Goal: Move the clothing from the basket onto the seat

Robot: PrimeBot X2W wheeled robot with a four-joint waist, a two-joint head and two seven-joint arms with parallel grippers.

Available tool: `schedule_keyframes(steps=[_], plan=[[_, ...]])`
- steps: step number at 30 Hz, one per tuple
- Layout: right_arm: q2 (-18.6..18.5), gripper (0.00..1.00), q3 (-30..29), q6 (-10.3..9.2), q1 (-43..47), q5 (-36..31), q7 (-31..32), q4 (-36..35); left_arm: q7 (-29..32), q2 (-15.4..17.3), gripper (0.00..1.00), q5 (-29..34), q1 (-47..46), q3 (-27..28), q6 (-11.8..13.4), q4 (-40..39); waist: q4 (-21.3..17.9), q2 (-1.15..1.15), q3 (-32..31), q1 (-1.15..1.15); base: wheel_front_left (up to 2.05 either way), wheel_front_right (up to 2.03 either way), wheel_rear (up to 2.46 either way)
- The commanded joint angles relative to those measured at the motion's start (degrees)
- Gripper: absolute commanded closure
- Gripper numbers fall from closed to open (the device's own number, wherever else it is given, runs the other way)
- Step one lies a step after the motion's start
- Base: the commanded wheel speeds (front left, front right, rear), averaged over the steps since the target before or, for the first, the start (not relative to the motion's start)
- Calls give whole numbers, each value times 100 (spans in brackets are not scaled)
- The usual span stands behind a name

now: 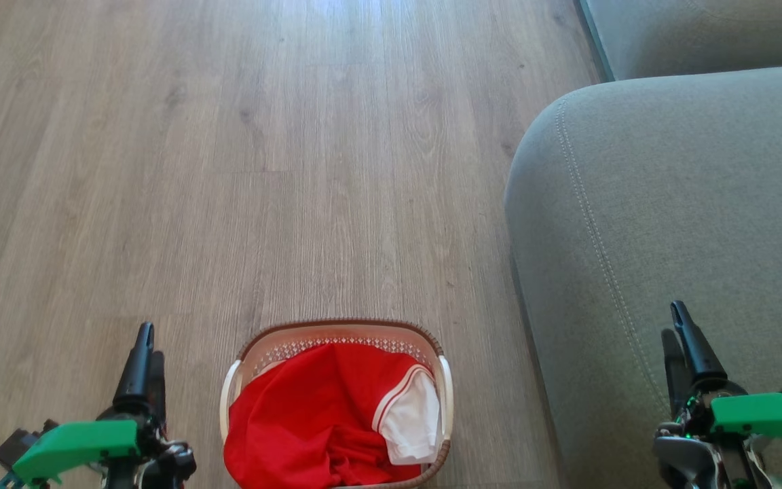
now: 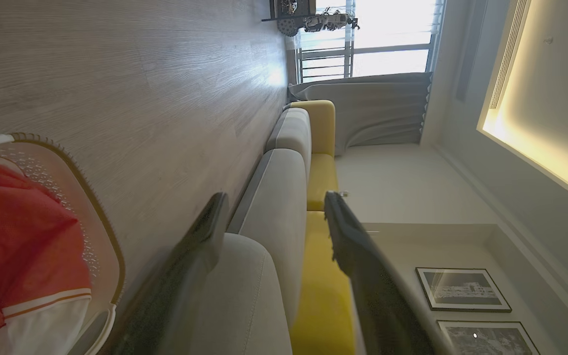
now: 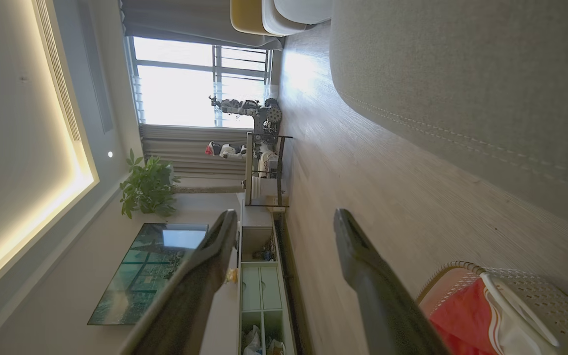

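Clothing (image 1: 323, 414) seen heaped in basket (image 1: 343, 327), none yet moved to seat (image 1: 690, 204). Basket set on floor (image 1: 228, 170) between arms, near rounded seat edge at right, so short carry judged. Left fingers (image 1: 141, 360) and right fingers (image 1: 693, 346) held spread, empty. Open floor left ahead, broad seat top offered for drop
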Motion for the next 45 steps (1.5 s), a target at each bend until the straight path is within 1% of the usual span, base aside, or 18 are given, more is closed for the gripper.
schedule_keyframes(steps=[1, 7, 14, 15, 17, 19, 35, 45], plan=[[-36, 0, 52, 1, -249, -149, -82, -291, -65, 72, 0, 134, -332, -1, -11, -268, -5, 0, 1, 0, 0, 0, 0], [-42, 0, 134, 1, -248, -432, -185, -427, -167, 96, 0, 502, -353, -56, -13, -396, -16, 0, -6, 0, 0, 0, 0], [-96, 0, 256, 1, -257, -957, -304, -553, -286, 140, 0, 1210, -369, -130, -15, -543, -31, 0, -8, 0, 0, 0, 0], [-96, 0, 256, 1, -257, -957, -304, -553, -286, 140, 0, 1210, -369, -130, -15, -543, -31, 0, -8, 0, 0, 0, 0], [-154, 0, 330, 1, -261, -1289, -355, -599, -337, 148, 0, 1531, -368, -174, -16, -592, -36, 0, -2, 0, 0, 0, 0], [-161, 0, 351, 1, -260, -1389, -372, -612, -354, 152, 0, 1640, -369, -187, -17, -604, -36, 0, -1, 0, 0, 0, 0], [-246, 0, 520, 1, -257, -3111, -644, -791, -627, 182, 0, 3553, -360, -245, 3, -673, -46, 0, 8, 0, 0, 0, 0], [-253, 0, 556, 1, -237, -4047, -815, -834, -797, 169, 0, 4513, -368, -273, 35, -729, -45, 0, 10, 0, 0, 0, 0]])
